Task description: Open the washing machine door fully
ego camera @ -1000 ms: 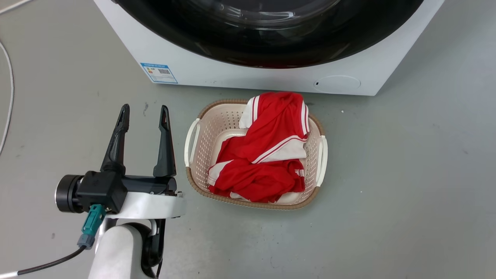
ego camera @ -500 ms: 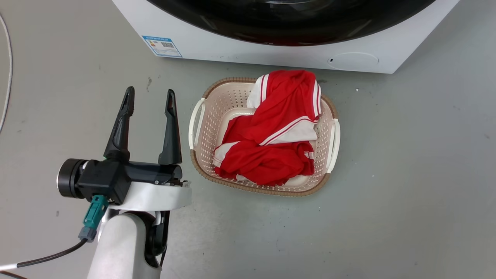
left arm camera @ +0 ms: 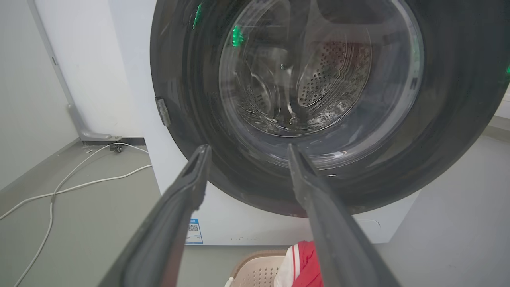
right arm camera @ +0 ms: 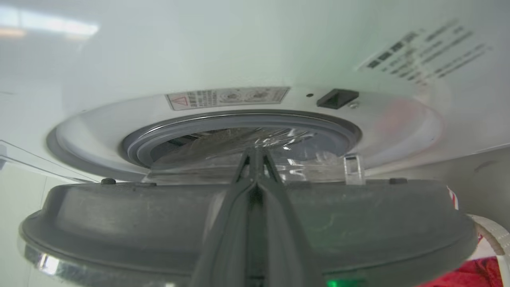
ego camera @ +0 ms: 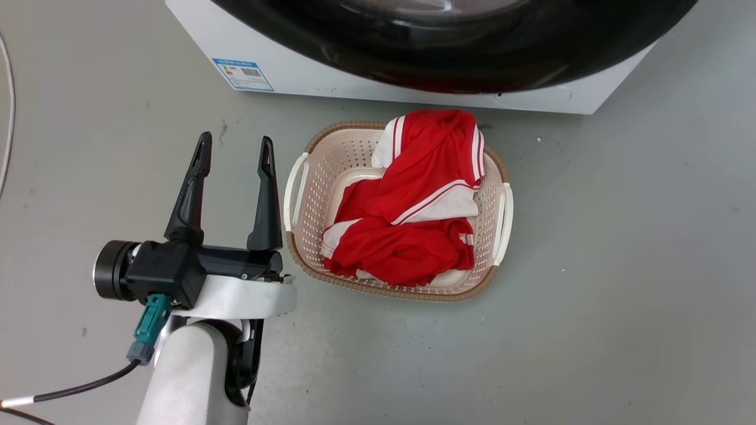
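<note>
The glossy black washing machine door, with a bulging clear window, stands partly swung open ahead of the left gripper, its rim across the right gripper's fingers.

Basket sits beneath the door; floor beside it open.

Matte grey floor, white wall, loose white cable
</note>
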Robot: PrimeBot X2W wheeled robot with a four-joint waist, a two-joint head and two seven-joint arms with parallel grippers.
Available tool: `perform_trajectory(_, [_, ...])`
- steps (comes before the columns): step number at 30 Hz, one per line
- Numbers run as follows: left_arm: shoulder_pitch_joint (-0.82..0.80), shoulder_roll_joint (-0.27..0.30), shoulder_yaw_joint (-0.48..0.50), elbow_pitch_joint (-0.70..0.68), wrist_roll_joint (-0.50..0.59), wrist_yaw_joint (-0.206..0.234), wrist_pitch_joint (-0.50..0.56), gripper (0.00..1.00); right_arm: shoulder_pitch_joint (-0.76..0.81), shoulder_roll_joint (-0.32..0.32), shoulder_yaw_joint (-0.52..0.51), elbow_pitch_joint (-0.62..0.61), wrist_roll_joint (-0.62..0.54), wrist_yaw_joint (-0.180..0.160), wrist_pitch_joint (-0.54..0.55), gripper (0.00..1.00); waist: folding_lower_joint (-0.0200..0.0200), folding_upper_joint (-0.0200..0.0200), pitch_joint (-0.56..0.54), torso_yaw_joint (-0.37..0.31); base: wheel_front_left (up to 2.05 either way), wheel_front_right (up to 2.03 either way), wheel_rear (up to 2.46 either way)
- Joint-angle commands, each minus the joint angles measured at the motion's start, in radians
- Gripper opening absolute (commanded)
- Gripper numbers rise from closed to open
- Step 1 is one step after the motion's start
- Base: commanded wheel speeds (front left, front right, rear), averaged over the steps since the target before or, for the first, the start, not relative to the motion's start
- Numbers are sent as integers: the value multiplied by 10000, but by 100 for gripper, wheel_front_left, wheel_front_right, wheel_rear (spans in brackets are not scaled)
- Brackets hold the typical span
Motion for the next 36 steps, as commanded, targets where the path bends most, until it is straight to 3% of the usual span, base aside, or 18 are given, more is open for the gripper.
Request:
perform_trajectory(1, [-31,-7,-18,26,9,-15,-27,100,325,339,69,-121,49,4,301,0,-1,0,-110,-47,0,0,0])
perform_trajectory(19, [1014,-8,65,504,56,54,-27,100,3791,1029,167,-1992,633,1,2266,0,-1,0,-2085,-606,0,0,0])
perform_trajectory(36, [1900,-8,-71,840,-18,120,-27,100,7085,2256,777,-4604,957,2,2860,0,-1,0,-3427,-750,0,0,0])
